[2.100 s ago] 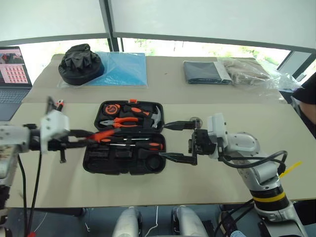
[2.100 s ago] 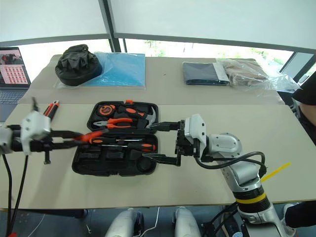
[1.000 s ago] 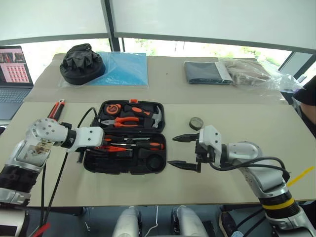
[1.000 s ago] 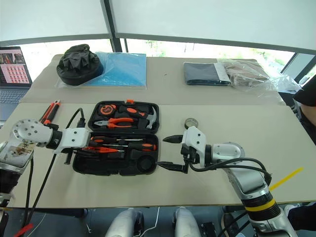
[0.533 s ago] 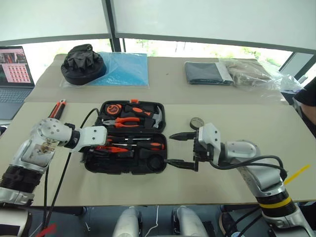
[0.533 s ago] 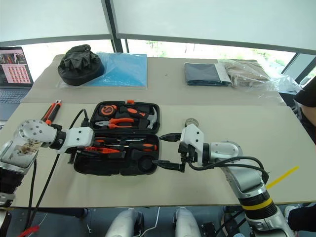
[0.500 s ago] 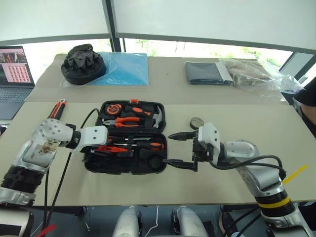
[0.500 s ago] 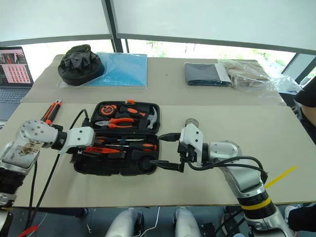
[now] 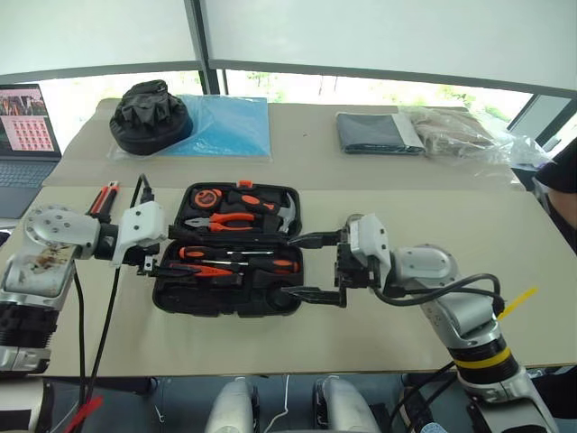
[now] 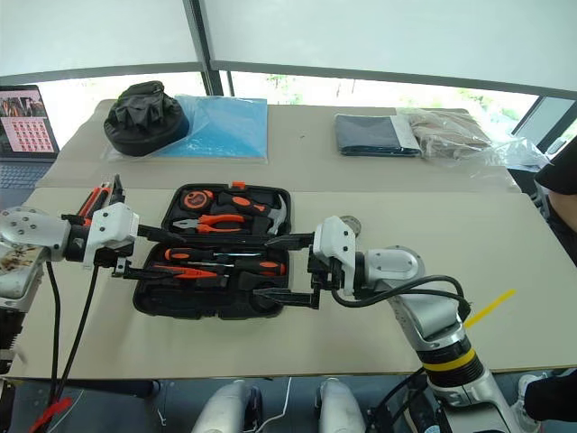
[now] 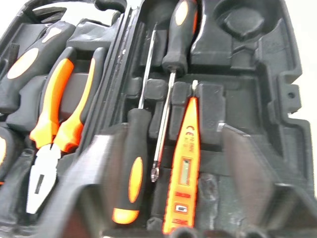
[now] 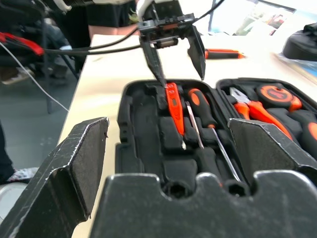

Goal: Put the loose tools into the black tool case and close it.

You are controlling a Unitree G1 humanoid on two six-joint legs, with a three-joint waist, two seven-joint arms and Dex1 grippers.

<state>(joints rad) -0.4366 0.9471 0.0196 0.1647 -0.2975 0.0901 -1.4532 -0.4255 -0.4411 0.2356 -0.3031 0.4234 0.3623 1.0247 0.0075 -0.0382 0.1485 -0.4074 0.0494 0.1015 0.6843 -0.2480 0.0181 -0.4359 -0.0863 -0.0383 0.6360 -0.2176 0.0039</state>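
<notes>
Loading the black tool case (image 9: 225, 271) is the step in hand, and it looks partly done: the case lies open and flat in the middle of the table (image 9: 379, 334), lid half away from the robot, tray half nearer. Two long screwdrivers (image 9: 239, 260) with orange-black handles lie side by side in the tray, and the slim orange tester screwdriver (image 11: 182, 173) rests just beside them in its recess. The left gripper (image 9: 164, 253) hovers over the case's left edge, its fingers partly apart and holding nothing. The right gripper (image 9: 311, 268) hangs at the case's right edge with its jaws spread wide, also empty. An orange-black utility knife (image 9: 104, 197) lies on the table to the left of the case, well apart from it, and the small dark tape roll (image 10: 350, 223) sits just behind the right gripper, mostly hidden, so its exact position is hard to tell. By my judgement the next move calls for fetching one of these two, most likely the knife with the left gripper, and seating it in an empty recess before the lid is folded shut.
</notes>
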